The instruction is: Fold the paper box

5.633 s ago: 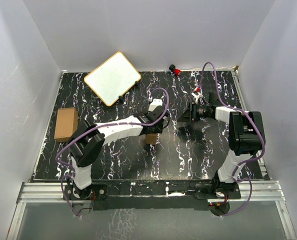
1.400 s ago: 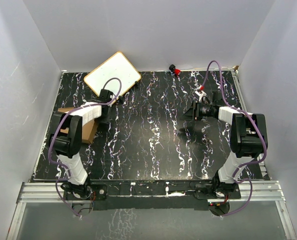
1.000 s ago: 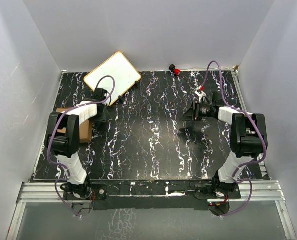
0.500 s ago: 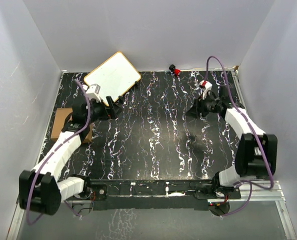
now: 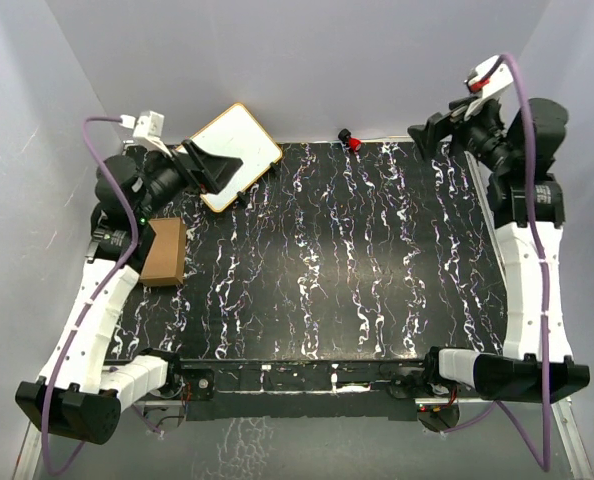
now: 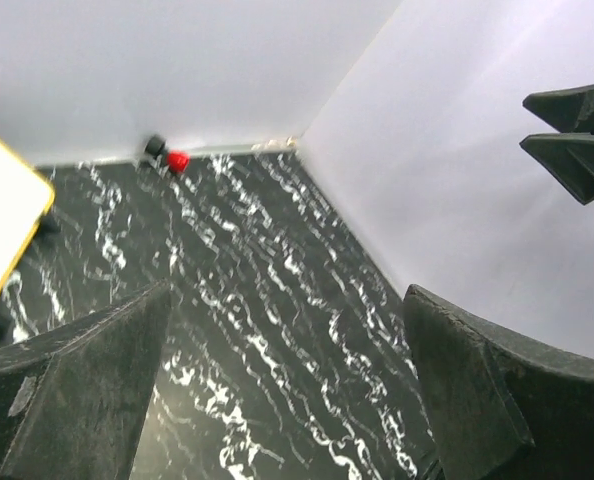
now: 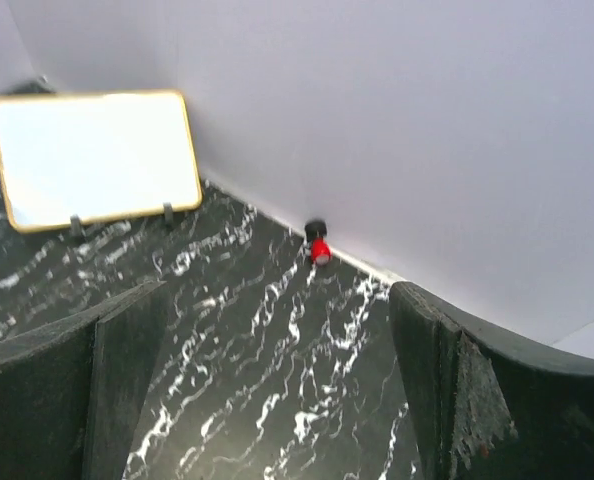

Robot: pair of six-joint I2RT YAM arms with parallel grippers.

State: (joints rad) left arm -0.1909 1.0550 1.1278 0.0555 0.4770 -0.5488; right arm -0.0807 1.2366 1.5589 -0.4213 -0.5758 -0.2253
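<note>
Table point(image 5: 327, 280) of black marble pattern shows bare surface across its middle and right. Far left I see a white board point(image 5: 239, 145) with a tan rim. The left tool point(image 5: 235, 175) hangs over it, and the right tool point(image 5: 419, 138) is above the far-right corner. Both are spread wide and empty. The paper box point(image 5: 164, 251), a plain brown carton, lies at the left edge. A red knob point(image 5: 354, 141) sits at the far edge.

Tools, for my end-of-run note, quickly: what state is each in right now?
Left tool: open, holding nothing.
Right tool: open, holding nothing.
</note>
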